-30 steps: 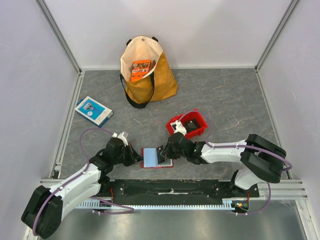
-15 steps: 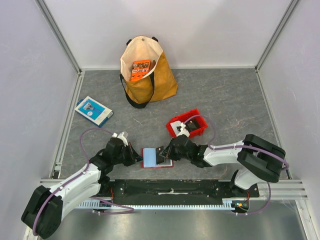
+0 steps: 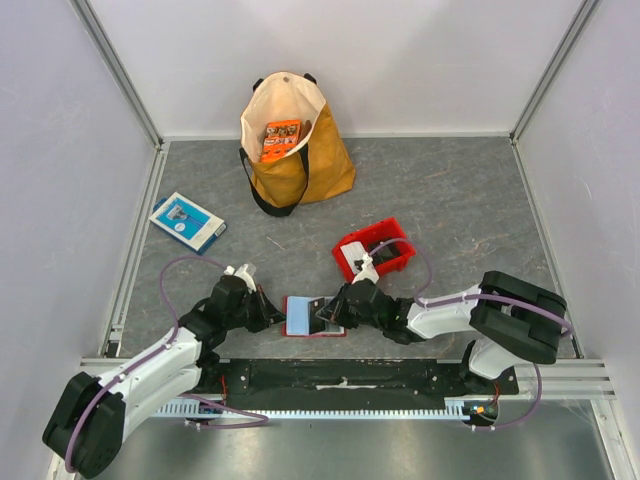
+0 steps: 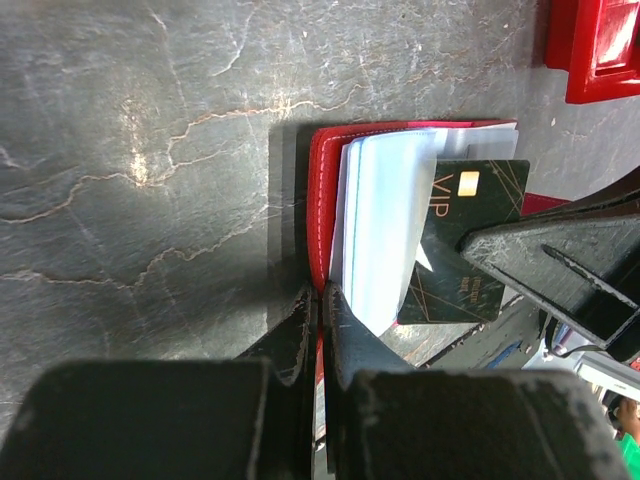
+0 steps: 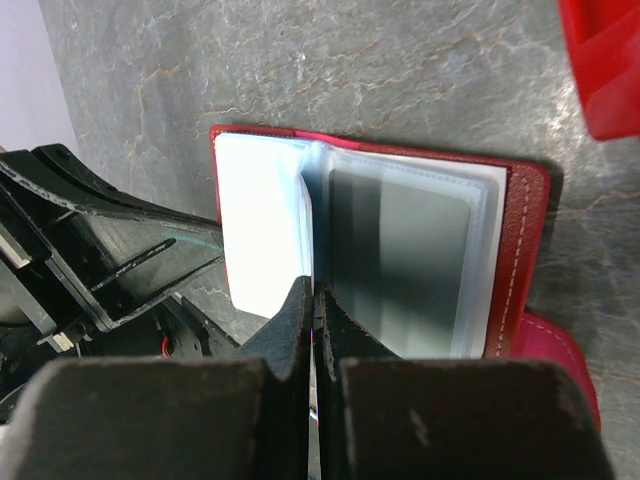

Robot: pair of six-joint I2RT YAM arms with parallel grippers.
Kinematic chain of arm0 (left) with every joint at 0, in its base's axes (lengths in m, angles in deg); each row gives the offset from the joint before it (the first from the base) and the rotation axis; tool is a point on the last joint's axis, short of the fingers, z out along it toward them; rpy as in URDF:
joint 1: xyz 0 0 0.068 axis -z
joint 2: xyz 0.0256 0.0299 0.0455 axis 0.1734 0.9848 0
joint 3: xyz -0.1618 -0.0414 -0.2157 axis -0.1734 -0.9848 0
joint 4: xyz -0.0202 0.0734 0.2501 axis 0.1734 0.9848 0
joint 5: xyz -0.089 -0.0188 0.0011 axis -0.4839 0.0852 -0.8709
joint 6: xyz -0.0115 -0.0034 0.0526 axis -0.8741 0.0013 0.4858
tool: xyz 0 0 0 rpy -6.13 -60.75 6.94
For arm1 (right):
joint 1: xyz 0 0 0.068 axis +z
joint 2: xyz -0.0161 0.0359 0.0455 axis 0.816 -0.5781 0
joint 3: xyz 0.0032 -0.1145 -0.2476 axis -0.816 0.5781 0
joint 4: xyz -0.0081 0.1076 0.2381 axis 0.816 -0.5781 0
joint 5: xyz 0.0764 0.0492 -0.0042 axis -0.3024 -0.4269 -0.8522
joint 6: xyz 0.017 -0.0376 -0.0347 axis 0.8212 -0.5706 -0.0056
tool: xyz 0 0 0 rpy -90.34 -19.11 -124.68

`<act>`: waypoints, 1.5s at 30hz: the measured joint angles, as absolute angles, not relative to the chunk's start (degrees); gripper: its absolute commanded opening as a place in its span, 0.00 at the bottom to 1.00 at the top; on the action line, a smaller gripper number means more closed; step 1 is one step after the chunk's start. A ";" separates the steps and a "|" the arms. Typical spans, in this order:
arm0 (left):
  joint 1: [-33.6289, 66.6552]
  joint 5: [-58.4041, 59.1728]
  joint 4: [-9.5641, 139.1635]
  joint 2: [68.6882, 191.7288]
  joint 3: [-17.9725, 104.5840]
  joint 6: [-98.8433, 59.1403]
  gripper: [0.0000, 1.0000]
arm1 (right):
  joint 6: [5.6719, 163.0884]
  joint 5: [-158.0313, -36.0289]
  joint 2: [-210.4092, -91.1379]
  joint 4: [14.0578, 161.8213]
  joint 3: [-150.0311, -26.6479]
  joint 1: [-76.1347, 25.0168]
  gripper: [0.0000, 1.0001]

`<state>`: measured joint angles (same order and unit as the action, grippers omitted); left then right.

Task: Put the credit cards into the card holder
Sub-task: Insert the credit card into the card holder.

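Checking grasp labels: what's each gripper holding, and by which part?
Left gripper pinches the wallet by the edge of its red cover. Right gripper is shut at an edge of the dark card; a hold looks likely, not certain.

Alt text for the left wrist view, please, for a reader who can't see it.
A red folding wallet lies open on the dark stone-patterned table, its near edge pinched by the shut left gripper. A dark VIP-marked card sits partly under its whitish plastic pockets, touched by the black right gripper.

One card holder [image 3: 302, 316] — one dark card [image 4: 470, 240]; one bin [image 3: 400, 262]
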<state>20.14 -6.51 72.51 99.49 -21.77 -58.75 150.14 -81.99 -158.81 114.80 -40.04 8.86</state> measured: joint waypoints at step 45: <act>20.14 -6.23 73.82 96.73 -22.60 -59.91 0.02 | 152.61 -79.28 -159.75 116.74 -39.21 9.10 0.00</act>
<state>20.14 -6.23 73.82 96.73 -22.60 -59.91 152.61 -79.28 -159.75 116.74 -39.21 9.10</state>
